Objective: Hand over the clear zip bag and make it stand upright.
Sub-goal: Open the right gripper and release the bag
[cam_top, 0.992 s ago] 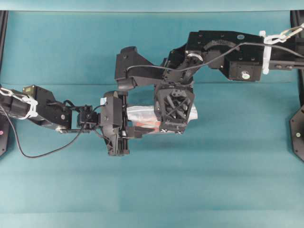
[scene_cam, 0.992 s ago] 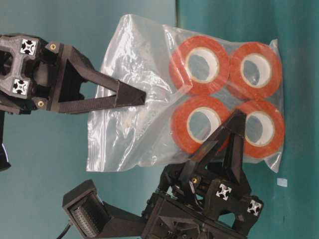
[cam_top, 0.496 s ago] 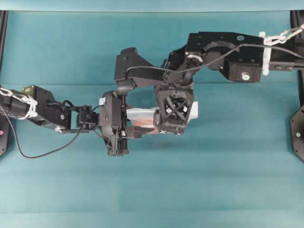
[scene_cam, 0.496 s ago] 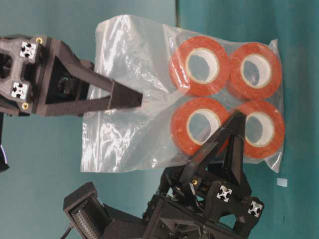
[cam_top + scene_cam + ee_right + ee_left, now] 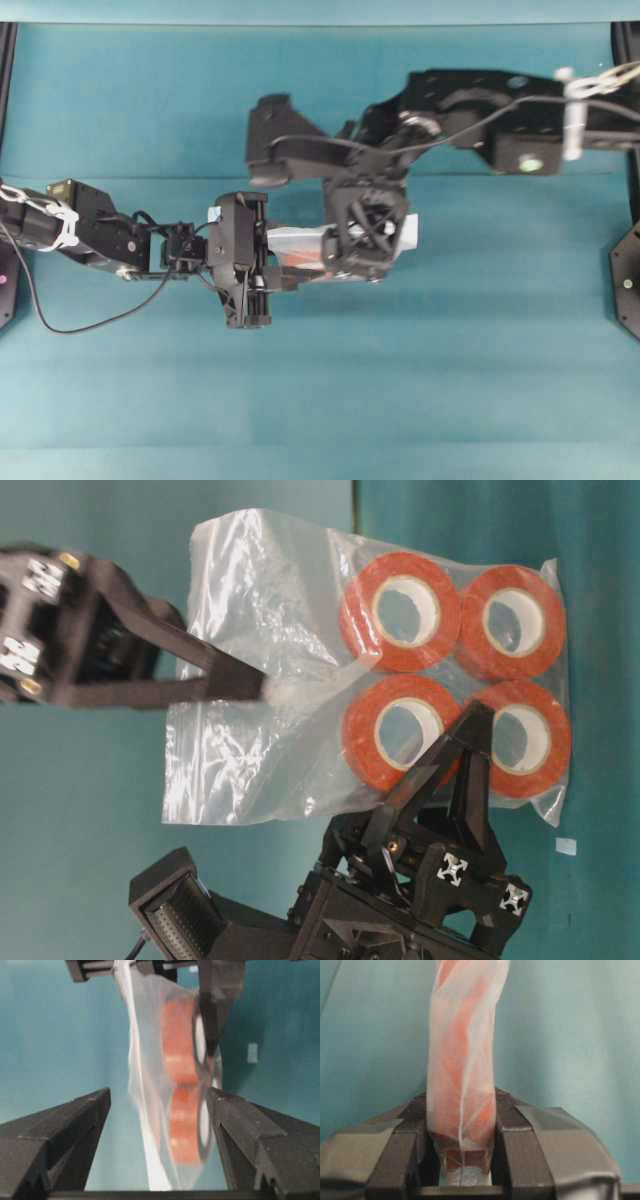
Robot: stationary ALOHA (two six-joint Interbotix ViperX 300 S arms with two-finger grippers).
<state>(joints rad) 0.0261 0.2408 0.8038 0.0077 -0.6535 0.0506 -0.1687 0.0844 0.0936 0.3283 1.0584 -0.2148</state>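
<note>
Two grippers: right gripper (image 5: 157, 1105) has just sprung wide, releasing the clear zip bag (image 5: 300, 670); left gripper (image 5: 462, 1125) is gripping it alone — handover done, standing remaining.

A plain teal table (image 5: 450, 380) spans the overhead view, its surface marked by faint horizontal bands. A small pale scrap (image 5: 566, 846) lies on the table in the table-level view, just beside the clear zip bag (image 5: 300, 680); whether the bag itself touches the surface cannot be told.
</note>
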